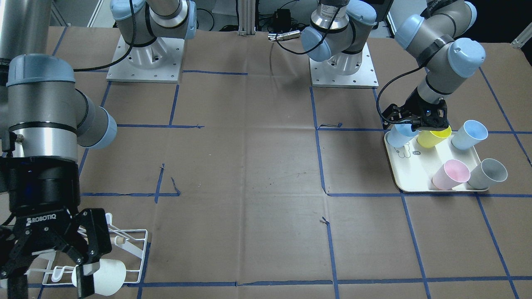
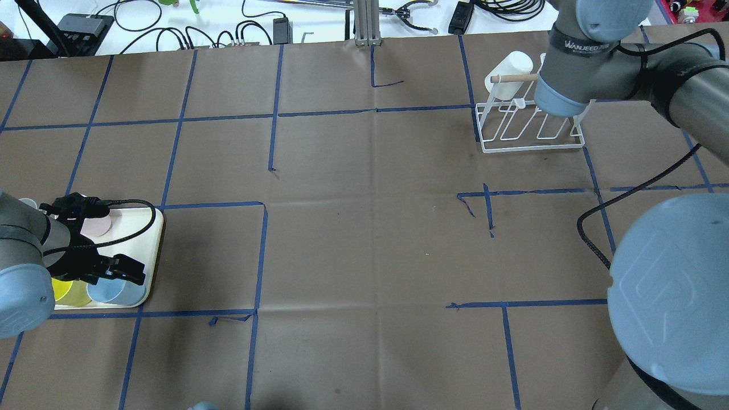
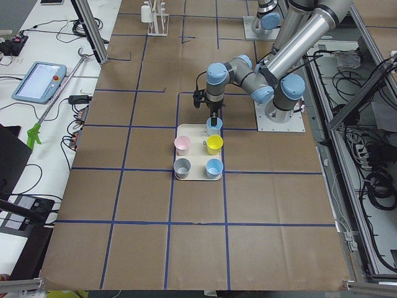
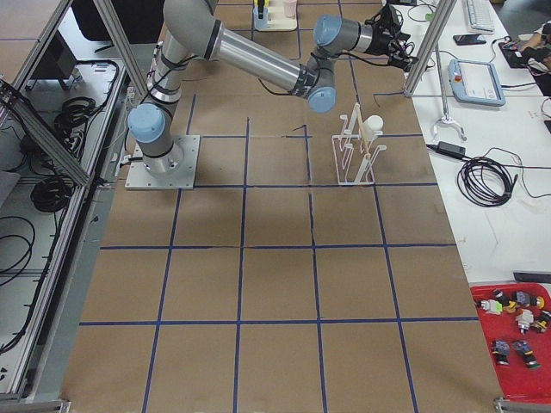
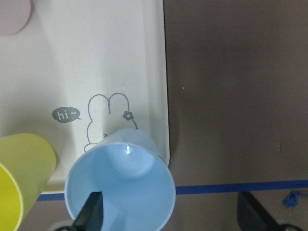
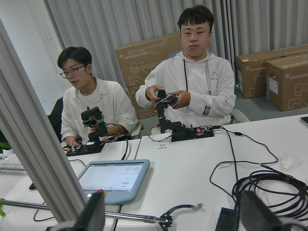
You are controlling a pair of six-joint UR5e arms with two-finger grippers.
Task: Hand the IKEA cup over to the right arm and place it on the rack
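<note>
My left gripper (image 1: 419, 124) hangs open over the near-robot corner of the cream tray (image 1: 409, 174). It straddles the rim of a light-blue cup (image 5: 120, 183): in the left wrist view one finger (image 5: 91, 211) is inside the cup and the other is well outside it. The same cup shows in the front view (image 1: 401, 137) and the overhead view (image 2: 117, 290). My right gripper (image 1: 45, 272) is open and empty. It is high up, well beyond the white wire rack (image 1: 133, 249) and the white cup (image 1: 106, 277) that rests on it, pointing out over the table's edge.
The tray also holds a yellow cup (image 1: 432, 139) near the gripper, another light-blue cup (image 1: 469, 135), a pink cup (image 1: 451, 174) and a grey cup (image 1: 488, 173). The rack (image 2: 529, 136) stands at the table's far right. Two operators sit beyond the table.
</note>
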